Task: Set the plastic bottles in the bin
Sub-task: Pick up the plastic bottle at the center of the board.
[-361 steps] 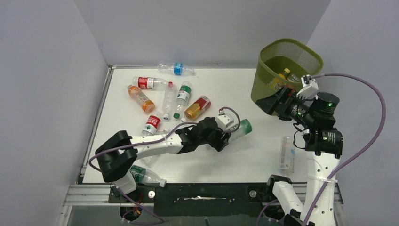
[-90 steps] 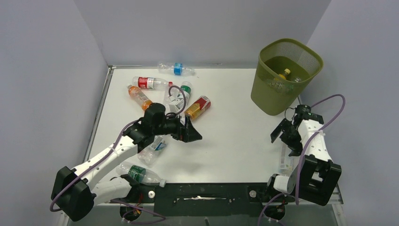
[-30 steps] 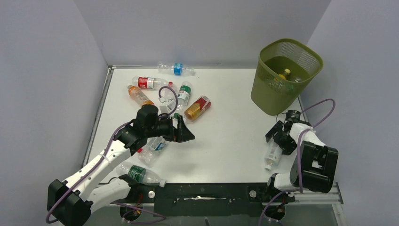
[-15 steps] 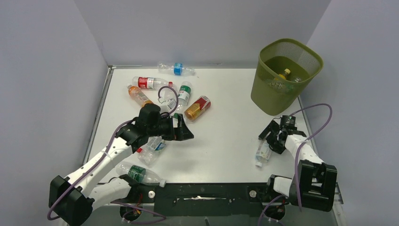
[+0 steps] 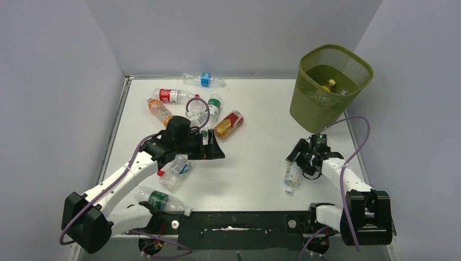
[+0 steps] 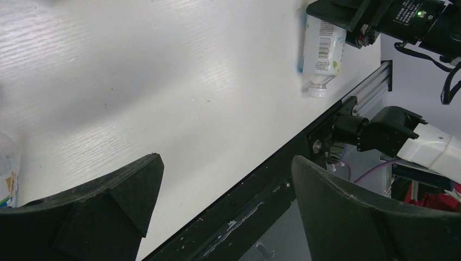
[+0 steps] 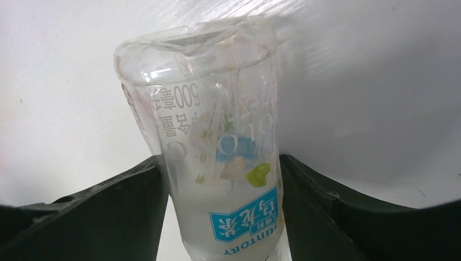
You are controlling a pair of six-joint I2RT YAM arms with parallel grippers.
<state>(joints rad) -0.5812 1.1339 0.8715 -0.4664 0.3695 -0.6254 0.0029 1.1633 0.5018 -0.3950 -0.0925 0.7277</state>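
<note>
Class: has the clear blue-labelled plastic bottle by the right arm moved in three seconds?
Yes. The clear blue-labelled plastic bottle slid left, from the white table's right edge to in front of the olive-green mesh bin's left side.

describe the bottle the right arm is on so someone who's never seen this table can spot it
Find the olive-green bin at the far right corner of the table. Just in front of it, towards the arms, the right gripper is closed on a clear bottle lying on its side. It lies alone, far from the other bottles clustered on the left, and has a white-and-blue label.
</note>
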